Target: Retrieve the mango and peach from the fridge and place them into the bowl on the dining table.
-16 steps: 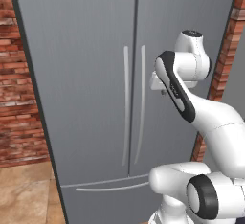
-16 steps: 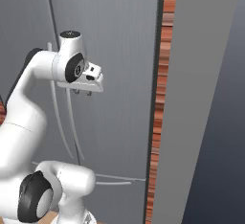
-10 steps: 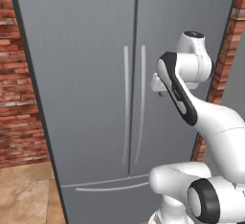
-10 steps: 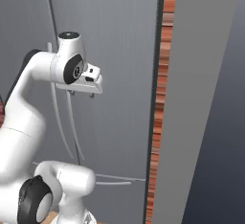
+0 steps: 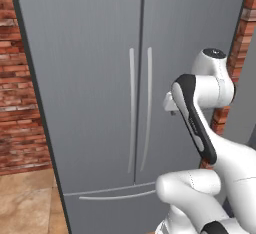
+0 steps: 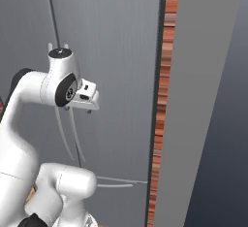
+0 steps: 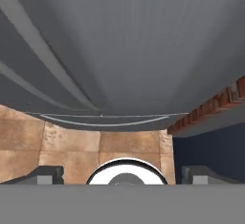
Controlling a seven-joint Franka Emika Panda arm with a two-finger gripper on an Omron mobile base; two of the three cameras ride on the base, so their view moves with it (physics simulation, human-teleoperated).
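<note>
Cataloguing: one kitchen scene, arm raised before closed appliance.
Gripper (image 6: 88,105): held at mid-height of the fridge front, pointing downward along the door; jaws spread wide, nothing between them. Its two dark fingertips (image 7: 45,174) sit far apart at the bottom of the hand view.
Fridge (image 5: 95,68): tall, grey, both upper doors shut; stands directly ahead of the gripper, filling the space before it. The right-hand door lies nearest the gripper, close to it but whether touching cannot be told.
Door handles (image 5: 131,108): two long, pale vertical bars meeting at the centre seam, off to the gripper's left in the left base view; in the right base view they run behind the arm.
Bottom drawer (image 5: 107,205): below the doors, well beneath the gripper, with a shallow curved horizontal handle; the same drawer edge and handle show ahead of the fingertips in the hand view.
Brick wall (image 5: 20,88): red brick, flanking the fridge on the far side from the gripper; a narrow strip of brick (image 6: 162,100) also runs just beyond the fridge's right edge.
Grey panel (image 6: 203,95): tall flat surface right of the brick strip, well apart from the gripper.
Floor (image 7: 72,146): tan stone tiles, under the gripper, beneath the drawer front.
</note>
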